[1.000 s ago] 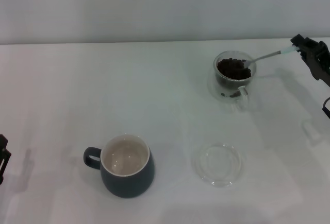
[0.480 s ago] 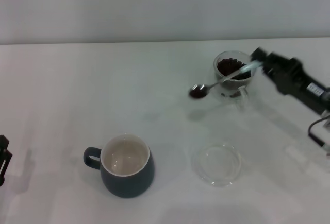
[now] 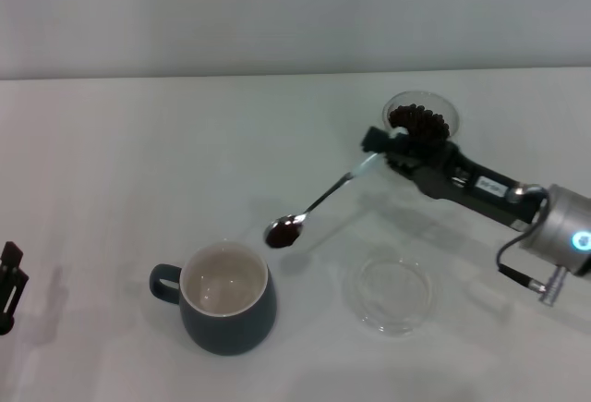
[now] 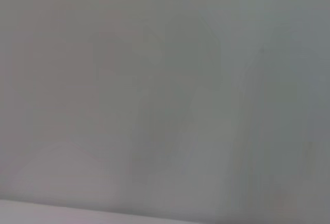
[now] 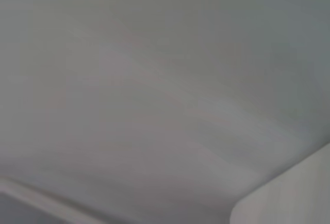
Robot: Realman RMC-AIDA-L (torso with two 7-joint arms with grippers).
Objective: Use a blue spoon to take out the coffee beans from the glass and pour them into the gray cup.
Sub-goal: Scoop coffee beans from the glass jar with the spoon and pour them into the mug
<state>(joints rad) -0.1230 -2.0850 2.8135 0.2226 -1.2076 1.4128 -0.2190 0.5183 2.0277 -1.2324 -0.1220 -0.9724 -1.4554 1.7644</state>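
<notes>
Nearest, the gray cup stands on the white tabletop, its cream inside apparently bare, with a clear glass saucer beside it on the right. Just beyond the cup's rim, the blue spoon hangs in the air, its bowl carrying dark coffee beans. The right claw clamps the spoon's pale handle. Behind it, the glass holds more beans. The left claw sits at the tabletop's left edge; its fingers cannot be made out.
</notes>
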